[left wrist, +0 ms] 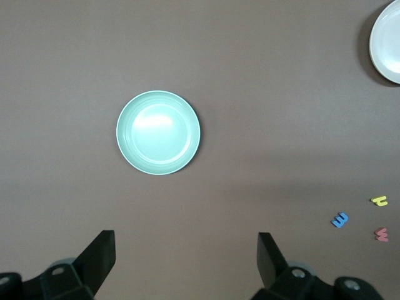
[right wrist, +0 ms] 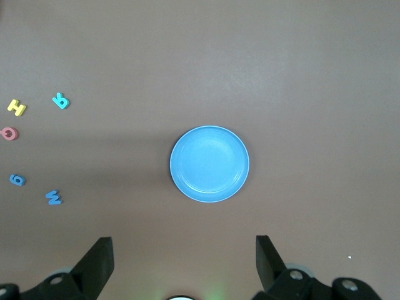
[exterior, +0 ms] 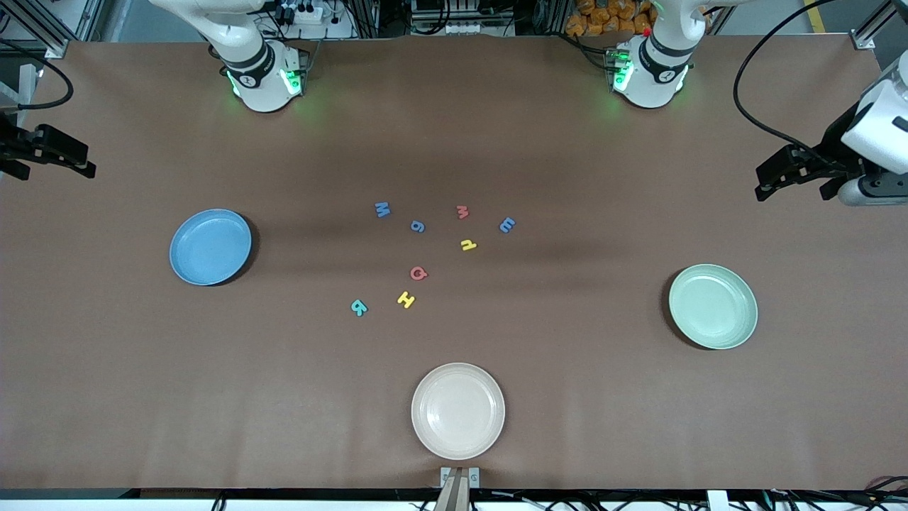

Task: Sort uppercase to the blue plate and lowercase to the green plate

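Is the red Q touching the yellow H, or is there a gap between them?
Apart. The front view shows bare table between the red Q and the yellow H; the right wrist view shows the same gap.

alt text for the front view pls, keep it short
Eight small foam letters lie scattered mid-table, none yet on the round blue plastic plate at the right arm's end or the pale green plate at the left arm's. A beige plate sits nearest the camera; both arms wait at the table's ends.
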